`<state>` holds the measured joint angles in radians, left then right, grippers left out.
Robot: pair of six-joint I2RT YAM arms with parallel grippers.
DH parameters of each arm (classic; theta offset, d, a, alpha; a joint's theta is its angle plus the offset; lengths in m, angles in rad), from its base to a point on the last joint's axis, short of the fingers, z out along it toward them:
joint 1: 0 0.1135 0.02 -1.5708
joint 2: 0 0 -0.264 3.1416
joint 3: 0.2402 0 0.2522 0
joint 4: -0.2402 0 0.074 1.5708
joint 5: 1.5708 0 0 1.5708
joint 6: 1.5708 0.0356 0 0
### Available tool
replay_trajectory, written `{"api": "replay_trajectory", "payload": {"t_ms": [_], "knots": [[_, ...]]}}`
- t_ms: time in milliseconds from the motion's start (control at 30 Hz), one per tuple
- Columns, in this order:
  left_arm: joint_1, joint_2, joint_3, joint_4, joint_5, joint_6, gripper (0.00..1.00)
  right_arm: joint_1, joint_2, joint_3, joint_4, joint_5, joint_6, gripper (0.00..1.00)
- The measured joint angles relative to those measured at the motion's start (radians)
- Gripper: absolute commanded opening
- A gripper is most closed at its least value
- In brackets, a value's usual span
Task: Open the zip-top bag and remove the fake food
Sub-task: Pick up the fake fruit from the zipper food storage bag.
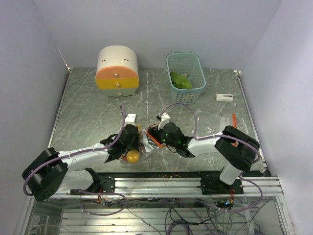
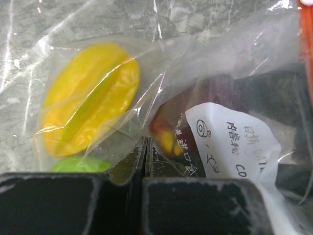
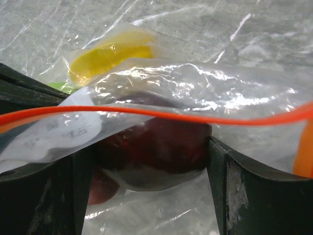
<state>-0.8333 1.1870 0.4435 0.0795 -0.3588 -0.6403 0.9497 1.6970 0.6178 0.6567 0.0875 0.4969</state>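
Note:
The clear zip-top bag (image 1: 143, 147) with an orange zip strip (image 3: 195, 116) lies at the near middle of the table between both grippers. My left gripper (image 1: 134, 145) is shut and pinches the bag's film (image 2: 145, 142). A yellow star fruit (image 2: 88, 100), a lime-green piece (image 2: 80, 164) and a dark red piece (image 2: 215, 90) show through the bag beside a white label (image 2: 230, 144). My right gripper (image 3: 149, 147) is at the bag's mouth, its fingers (image 3: 244, 196) pressed against both sides of a dark red-purple piece (image 3: 151, 142). An orange fruit (image 1: 132, 156) shows below the left gripper.
A teal basket (image 1: 188, 61) at the back holds a green leafy piece (image 1: 180, 81). A round cream-and-orange drawer box (image 1: 117, 71) stands at the back left. A small white object (image 1: 225, 97) and an orange strip (image 1: 234, 120) lie at the right.

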Motion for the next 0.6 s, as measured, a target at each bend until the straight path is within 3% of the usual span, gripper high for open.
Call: {"api": "replay_trajectory", "payload": {"t_ms": [400, 600], "knots": [[0.0, 0.053, -0.034, 0.08, -0.001, -0.034, 0.07, -0.111, -0.429, -0.087, -0.204, 0.029, -0.001, 0.66], [0.0, 0.06, -0.034, 0.087, -0.002, -0.034, 0.07, -0.253, -0.615, -0.039, -0.363, 0.019, -0.029, 0.66]]}}
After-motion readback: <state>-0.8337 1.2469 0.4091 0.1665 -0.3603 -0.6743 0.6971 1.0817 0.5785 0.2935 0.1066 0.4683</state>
